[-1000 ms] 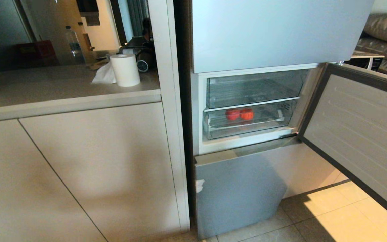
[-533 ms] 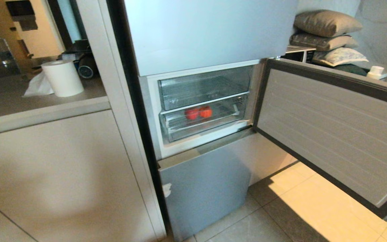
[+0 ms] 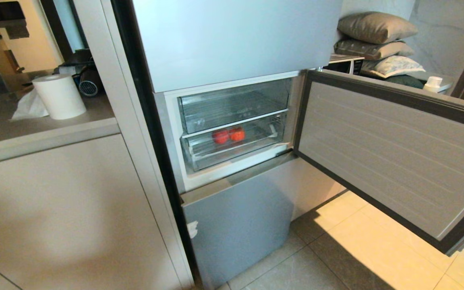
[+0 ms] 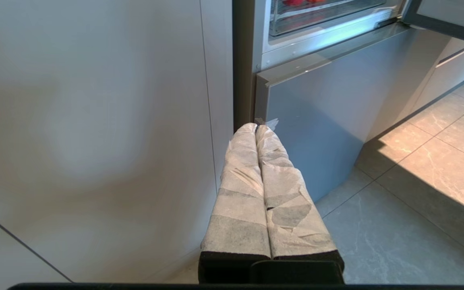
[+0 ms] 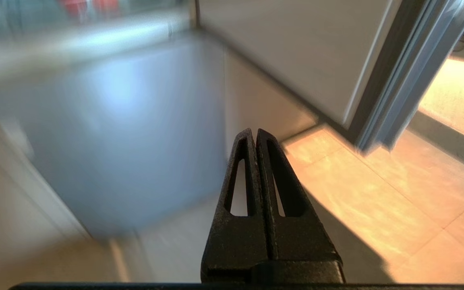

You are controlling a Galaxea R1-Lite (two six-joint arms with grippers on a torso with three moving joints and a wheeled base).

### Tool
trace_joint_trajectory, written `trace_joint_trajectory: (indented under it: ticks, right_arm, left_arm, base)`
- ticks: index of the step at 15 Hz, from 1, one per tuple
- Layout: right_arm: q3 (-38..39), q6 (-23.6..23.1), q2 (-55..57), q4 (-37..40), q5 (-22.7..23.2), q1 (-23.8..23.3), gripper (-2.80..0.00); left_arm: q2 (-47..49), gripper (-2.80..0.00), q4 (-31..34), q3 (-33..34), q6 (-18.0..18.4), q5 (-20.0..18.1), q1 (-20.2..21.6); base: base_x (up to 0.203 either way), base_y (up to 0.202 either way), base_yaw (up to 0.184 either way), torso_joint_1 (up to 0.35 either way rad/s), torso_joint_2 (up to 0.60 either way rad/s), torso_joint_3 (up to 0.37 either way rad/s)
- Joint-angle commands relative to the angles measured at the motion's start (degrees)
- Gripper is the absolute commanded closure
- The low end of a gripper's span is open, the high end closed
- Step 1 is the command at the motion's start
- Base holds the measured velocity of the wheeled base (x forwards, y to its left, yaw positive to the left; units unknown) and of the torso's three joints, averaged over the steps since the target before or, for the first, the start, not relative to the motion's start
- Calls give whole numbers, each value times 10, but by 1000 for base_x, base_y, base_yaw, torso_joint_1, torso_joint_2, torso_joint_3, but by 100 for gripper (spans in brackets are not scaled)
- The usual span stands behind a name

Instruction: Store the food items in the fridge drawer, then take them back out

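Two round red food items [image 3: 220, 137] [image 3: 237, 134] lie side by side inside the fridge drawer [image 3: 232, 152], the lower clear bin of the open middle compartment. That drawer looks pushed in. Neither arm shows in the head view. My left gripper [image 4: 256, 127], its fingers wrapped in white tape, is shut and empty, low in front of the lower fridge door [image 4: 316, 121]; the fridge drawer [image 4: 320, 18] is high above it. My right gripper [image 5: 255, 133], black, is shut and empty above the tiled floor, below the open door [image 5: 296, 52].
The open fridge door [image 3: 393, 153] swings out far to the right at drawer height. A second clear compartment [image 3: 232, 105] sits above the drawer. On the left stand a cabinet [image 3: 63, 209] and a counter with a paper roll [image 3: 59, 96]. Cushions [image 3: 377, 28] are piled behind.
The whole head view has swung: the fridge now sits further left in the picture and more of the open door shows. The food items and drawer have not moved.
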Motion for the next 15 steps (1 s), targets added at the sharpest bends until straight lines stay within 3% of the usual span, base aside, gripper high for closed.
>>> trace_joint_trajectory:
  ticks: [1, 3, 5, 7, 8, 9, 11, 15]
  right_arm:
    - [-49, 94, 162, -70, -6, -48, 0]
    - [-118, 203, 269, -113, -7, -171, 0]
    - [-169, 261, 339, -147, 19, -315, 0]
    - [-210, 296, 400, -181, 91, -454, 0]
    - [-233, 314, 431, -193, 148, -522, 0]
    - [-259, 332, 472, -203, 195, -569, 0]
    - [-301, 363, 554, -218, 244, -600, 0]
    - [-367, 462, 714, -297, 269, -601, 0]
  left_arm:
    - [1, 0, 0, 1, 0, 0, 0]
    - [1, 0, 0, 1, 0, 0, 0]
    - [1, 0, -1, 1, 0, 0, 0]
    - [1, 0, 0, 1, 0, 0, 0]
    - [1, 0, -1, 1, 0, 0, 0]
    - [1, 0, 0, 1, 0, 0, 0]
    - [1, 0, 0, 1, 0, 0, 0]
    - [1, 0, 0, 1, 0, 0, 0]
  base:
    - [0, 0, 0, 0, 0, 0]
    - [0, 0, 0, 0, 0, 0]
    - [0, 0, 0, 0, 0, 0]
    - [0, 0, 0, 0, 0, 0]
    - [0, 0, 0, 0, 0, 0]
    - [0, 0, 0, 0, 0, 0]
    - [0, 0, 0, 0, 0, 0]
    - [0, 0, 0, 0, 0, 0]
